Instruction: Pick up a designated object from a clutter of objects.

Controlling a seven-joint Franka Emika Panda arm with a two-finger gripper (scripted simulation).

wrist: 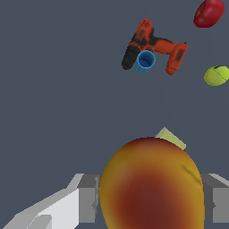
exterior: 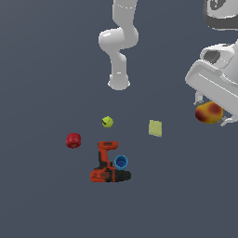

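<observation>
We saw only a flat ground [exterior: 42, 204] of dark slate grey, smooth and even in tone, which filled the background in both the exterior and wrist views.

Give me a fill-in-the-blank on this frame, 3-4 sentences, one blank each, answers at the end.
1. The gripper is shut on the orange-yellow fruit with ____ patches.
2. The blue cup sits right against the orange-black ____.
3. In the exterior view, the yellow-green ball lies between the dark-red round object and the pale green flat ____.
4. The fruit is held ____ the floor, not resting on it.

Answers: red; power drill; square; above
</observation>
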